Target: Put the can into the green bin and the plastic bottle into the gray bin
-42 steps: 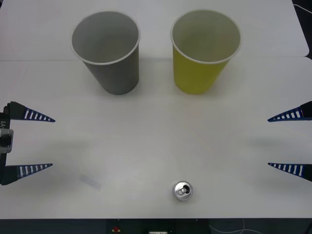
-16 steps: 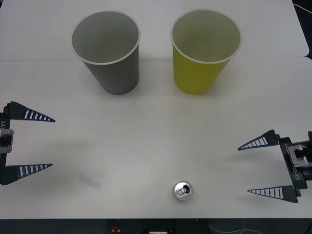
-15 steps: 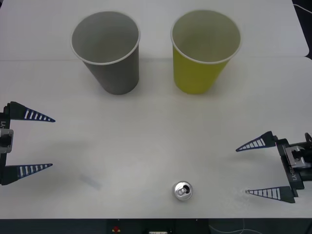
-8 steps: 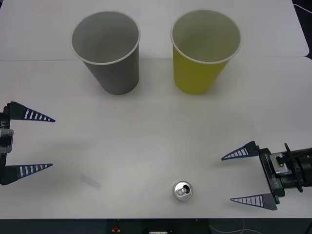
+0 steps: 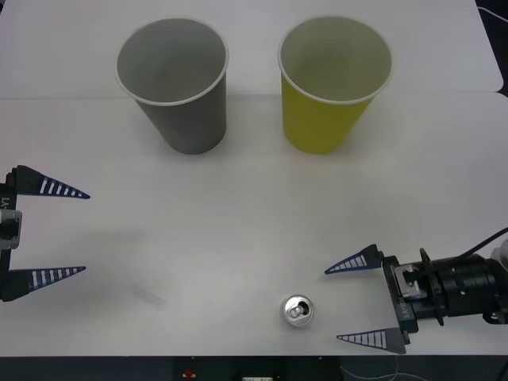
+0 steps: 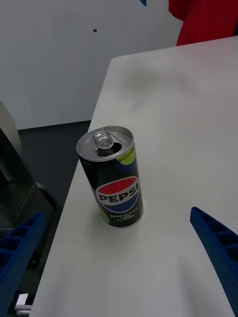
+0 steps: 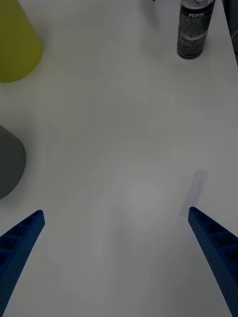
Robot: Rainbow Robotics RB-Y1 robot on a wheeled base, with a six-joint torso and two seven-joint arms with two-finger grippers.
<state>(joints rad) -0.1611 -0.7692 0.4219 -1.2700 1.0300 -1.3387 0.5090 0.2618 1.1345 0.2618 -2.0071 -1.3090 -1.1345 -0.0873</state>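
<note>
The can [image 5: 298, 310] stands upright on the white table [image 5: 254, 230], near the table's front edge at about 6 o'clock in the front view. Its silver top carries a pull tab. In the right wrist view the can [image 6: 111, 177] has a black body with a yellow-green patch and a red, white and blue globe emblem; the word "PEPSI" is printed in black across the emblem. Smaller lines of print sit below the logo and read "ZERO SUGAR LIME FLAVOR". In the left wrist view the can [image 7: 195, 28] shows "PEPSI" near its top rim.

The right hand [image 5: 354, 302] lies low over the table at about 5 o'clock, just beside the can on the can's right. Its blue ribbed fingers [image 5: 352, 262] are spread wide and point toward the can. No finger touches the can. In the right wrist view the right hand [image 6: 119, 270] frames the can between its two fingertips with clear table on both sides.

The left hand [image 5: 67, 232] rests at 9 o'clock by the table's left edge, well apart from the can. Its fingers are also spread wide and hold nothing.

The gray bin [image 5: 176, 83] stands upright at about 11 o'clock on the far side of the table. The green bin [image 5: 332, 82] stands upright at about 1 o'clock, near the gray bin but not touching it. Both bins have white rolled rims.
</note>
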